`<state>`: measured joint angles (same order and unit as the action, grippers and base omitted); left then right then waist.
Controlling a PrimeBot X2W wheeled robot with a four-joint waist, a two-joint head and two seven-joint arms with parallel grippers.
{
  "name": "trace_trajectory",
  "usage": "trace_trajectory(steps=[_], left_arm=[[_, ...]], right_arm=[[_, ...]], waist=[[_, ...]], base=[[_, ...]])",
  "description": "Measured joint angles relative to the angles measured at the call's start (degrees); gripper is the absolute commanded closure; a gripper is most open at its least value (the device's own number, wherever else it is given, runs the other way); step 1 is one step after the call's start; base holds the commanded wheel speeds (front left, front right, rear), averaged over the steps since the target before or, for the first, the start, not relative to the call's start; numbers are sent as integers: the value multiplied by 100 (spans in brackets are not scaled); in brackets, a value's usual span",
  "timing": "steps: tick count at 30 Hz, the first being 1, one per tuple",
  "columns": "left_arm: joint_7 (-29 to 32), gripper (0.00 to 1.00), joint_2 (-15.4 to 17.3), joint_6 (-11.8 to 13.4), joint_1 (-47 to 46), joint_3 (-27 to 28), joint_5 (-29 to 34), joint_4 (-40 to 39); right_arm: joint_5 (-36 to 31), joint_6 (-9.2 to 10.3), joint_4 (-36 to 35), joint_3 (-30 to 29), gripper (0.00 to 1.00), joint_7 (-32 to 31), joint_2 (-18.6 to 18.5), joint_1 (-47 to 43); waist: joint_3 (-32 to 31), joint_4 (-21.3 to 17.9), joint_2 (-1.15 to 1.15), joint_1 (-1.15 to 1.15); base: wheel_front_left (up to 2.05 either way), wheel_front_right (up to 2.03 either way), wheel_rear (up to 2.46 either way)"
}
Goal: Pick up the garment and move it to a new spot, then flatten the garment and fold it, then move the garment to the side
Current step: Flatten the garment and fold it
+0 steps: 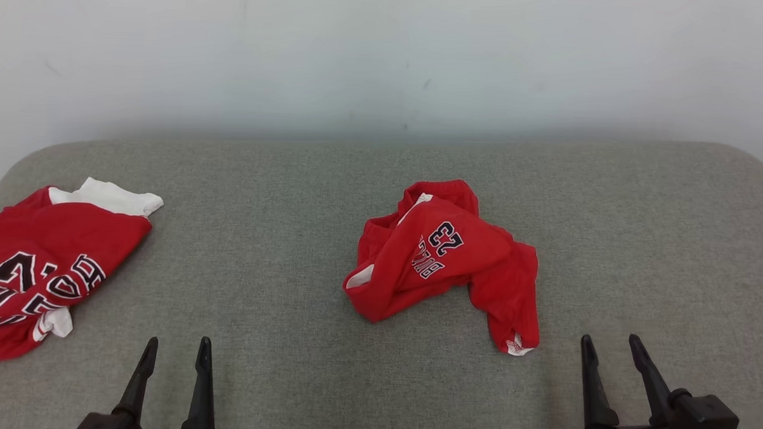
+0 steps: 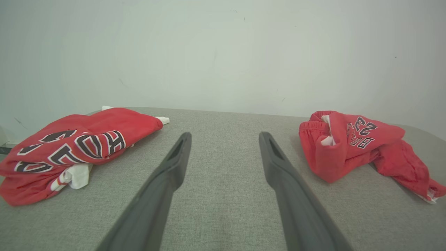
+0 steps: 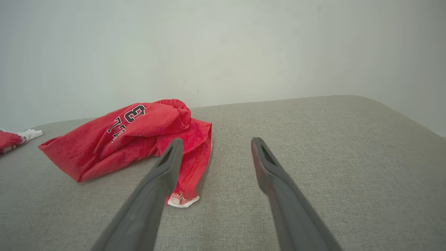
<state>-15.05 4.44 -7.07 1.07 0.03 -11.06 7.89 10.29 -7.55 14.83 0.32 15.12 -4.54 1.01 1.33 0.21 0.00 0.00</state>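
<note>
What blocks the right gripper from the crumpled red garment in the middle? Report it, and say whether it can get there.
Probably yes. The right gripper, open, sits near the crumpled garment, with just bare grey surface between them.

Folds hide lettering on the garment (image 1: pixel 443 261); the jersey (image 1: pixel 43 260) runs off-frame left.

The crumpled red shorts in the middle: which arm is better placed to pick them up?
Probably the right. The open right gripper sits closer to the crumpled red shorts, whose trailing leg ends just ahead of it. The open left gripper is farther off, nearer the other red garment.
</note>
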Motion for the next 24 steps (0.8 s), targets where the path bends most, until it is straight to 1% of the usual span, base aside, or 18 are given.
trace_trajectory(steps=[3,5,13,17,18,22,24], left_arm=[[0,0,-19,-5,-36,-32,22,18],[0,0,-32,-7,-99,-69,43,31],[0,0,-89,-33,-312,-288,60,68],[0,0,-110,-33,-417,-417,47,132],[0,0,-122,-33,-489,-503,37,160],[0,0,-135,-34,-625,-657,-11,220],[0,0,-142,-34,-691,-734,-42,255]], right_arm=[[35,0,64,140,0,0,-70,76],[75,0,121,261,0,0,-194,296],[332,0,723,959,0,-446,-738,1689],[535,0,1216,1305,0,-721,-1011,2475],[682,0,1474,1495,0,-824,-1112,2851],[971,0,2098,1869,0,-1143,-1261,3516],[1105,0,2440,2080,0,-1401,-1314,3800]], waist=[[23,37,0,0],[52,73,0,0],[229,338,0,0],[343,521,0,0],[405,623,0,0],[537,842,0,1],[603,955,0,0]], base=[[0,0,0],[0,0,0],[0,0,0],[0,0,0],[0,0,0],[0,0,0],[0,0,0]])
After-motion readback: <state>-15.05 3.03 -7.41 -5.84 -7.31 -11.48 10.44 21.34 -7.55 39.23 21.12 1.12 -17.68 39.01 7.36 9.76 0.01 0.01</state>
